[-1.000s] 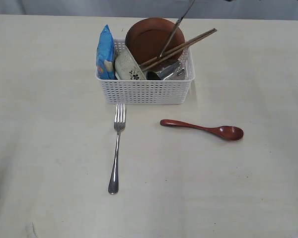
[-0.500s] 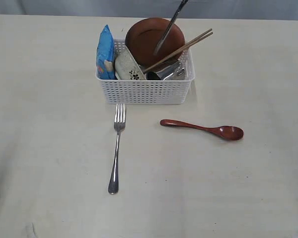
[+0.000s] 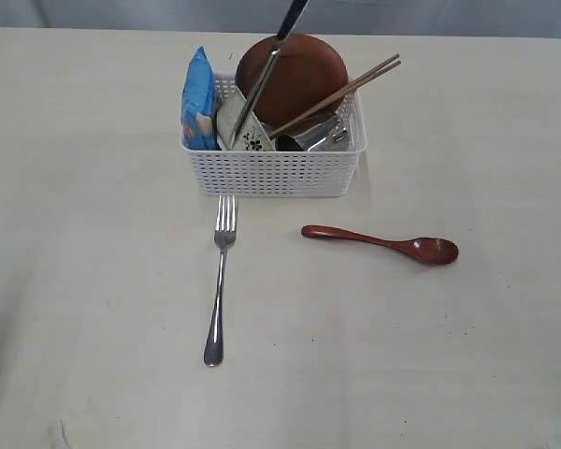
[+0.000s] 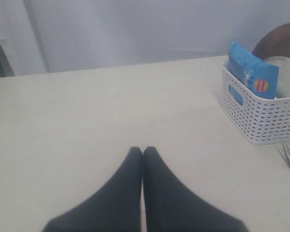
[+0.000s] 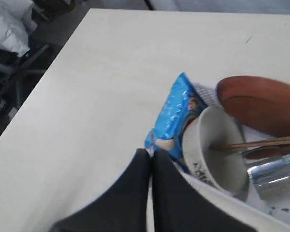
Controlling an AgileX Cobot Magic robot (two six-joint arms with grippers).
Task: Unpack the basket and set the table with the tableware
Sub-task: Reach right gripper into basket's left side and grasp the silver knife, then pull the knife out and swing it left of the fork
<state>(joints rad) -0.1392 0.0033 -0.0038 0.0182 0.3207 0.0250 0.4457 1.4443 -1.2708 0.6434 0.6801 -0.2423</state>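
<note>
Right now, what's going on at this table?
The robot's right claw, shut, holds a steel knife tilted over the white basket. A fork and a red wooden spoon lie on the table beside it. The brown plate, floral bowl, chopsticks, steel cup and blue chip bag are inside. The left claw hovers shut and empty.

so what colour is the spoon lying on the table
Dark red spoon, glossy like stained wood. It shows best in the exterior view.

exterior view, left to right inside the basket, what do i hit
blue chip bag → floral bowl → steel cup; the plate, knife and chopsticks cross over these, so they're left out
</note>
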